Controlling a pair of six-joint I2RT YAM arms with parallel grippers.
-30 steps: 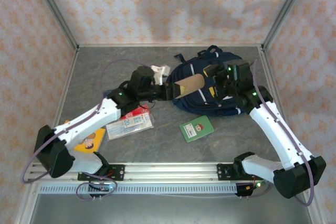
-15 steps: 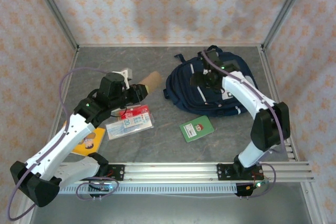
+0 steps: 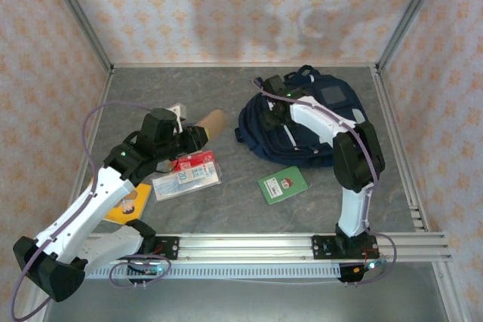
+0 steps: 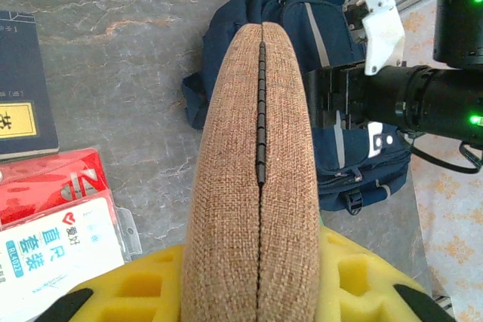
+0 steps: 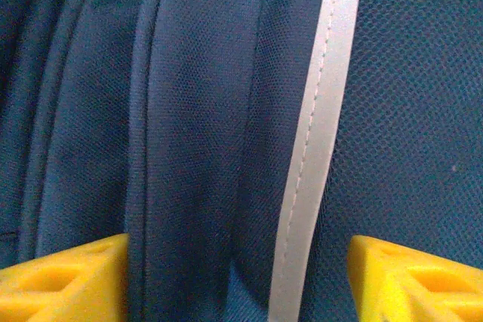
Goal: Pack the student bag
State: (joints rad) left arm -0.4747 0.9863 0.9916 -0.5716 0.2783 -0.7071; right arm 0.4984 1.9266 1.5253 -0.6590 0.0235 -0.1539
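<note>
One student bag (image 3: 296, 148) sits far right and looks soft and floppy, so pinch a thick seam. The right gripper (image 5: 238, 277) hangs spread wide over it. The left gripper (image 3: 195, 135) squeezes a brown pouch (image 3: 212, 119).

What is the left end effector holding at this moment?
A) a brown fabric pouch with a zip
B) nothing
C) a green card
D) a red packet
A: the left wrist view shows the brown fabric pouch, its zip line facing the camera, clamped in the left end effector.
</note>
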